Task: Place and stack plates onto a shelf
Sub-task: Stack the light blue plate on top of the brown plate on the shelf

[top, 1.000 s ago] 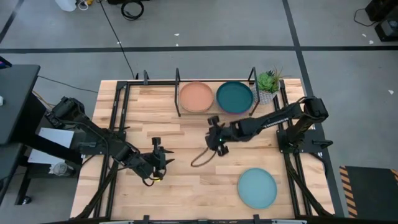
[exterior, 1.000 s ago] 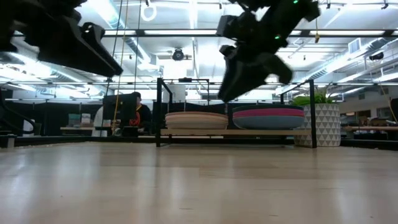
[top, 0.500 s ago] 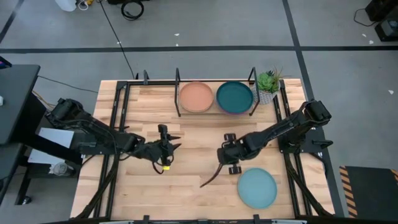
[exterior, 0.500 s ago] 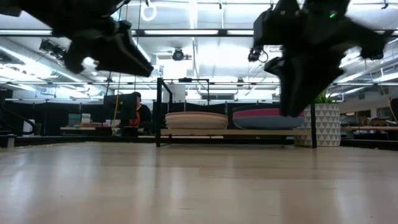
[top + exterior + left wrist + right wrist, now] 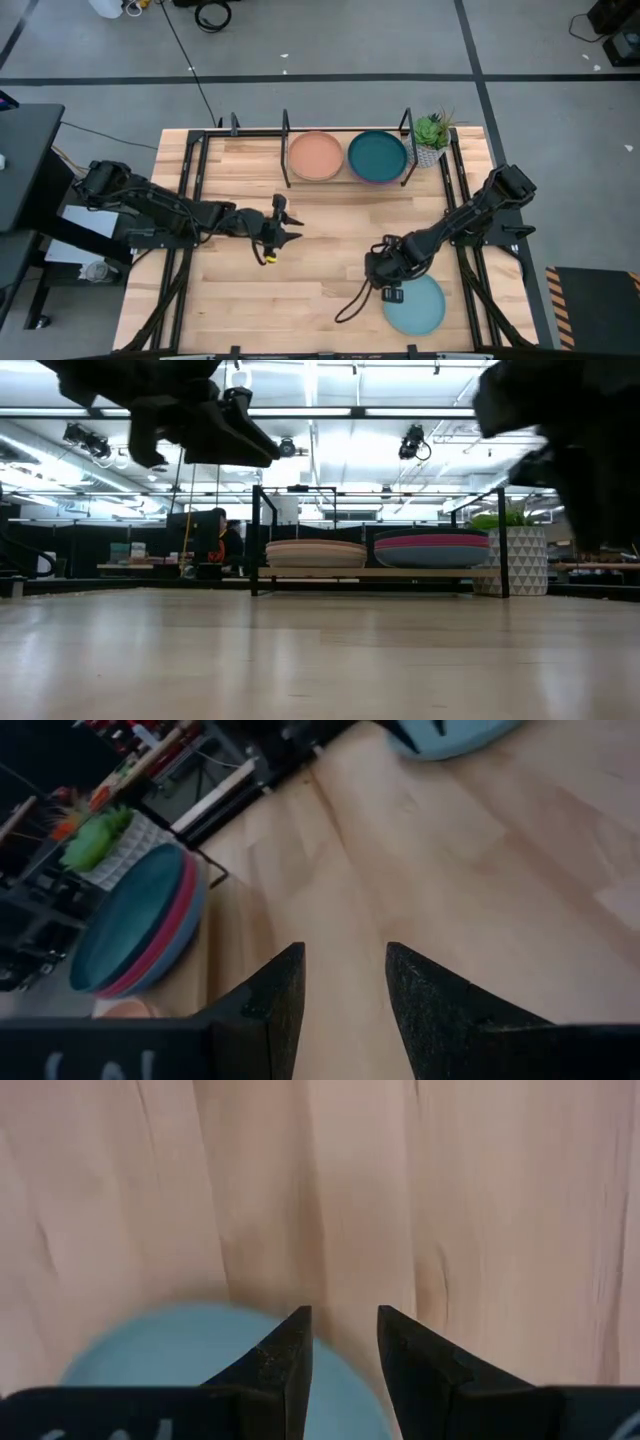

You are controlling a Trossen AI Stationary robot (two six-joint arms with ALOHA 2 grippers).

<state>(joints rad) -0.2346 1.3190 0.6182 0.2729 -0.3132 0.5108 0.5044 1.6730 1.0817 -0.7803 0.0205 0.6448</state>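
We see the table (image 5: 300, 290), then the shelf (image 5: 285, 130) along its far edge, holding stacked plates. Nearest us from the shelf lies the aqua plate (image 5: 418, 305). Our right pincer (image 5: 388, 283), part-open and empty, hovers at its rim; a shallow bite could slip. Our left pincer (image 5: 282, 226), part-open and empty, waits mid-table.

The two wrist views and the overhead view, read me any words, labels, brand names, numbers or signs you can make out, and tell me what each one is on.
No text can be read in any view.
Left wrist view: pale marks on the black left gripper body, cut off and blurred, unreadable.
Right wrist view: pale marks on the black right gripper body, likewise unreadable.
Overhead view: yellow-and-black striped hazard marking on the floor, no words.
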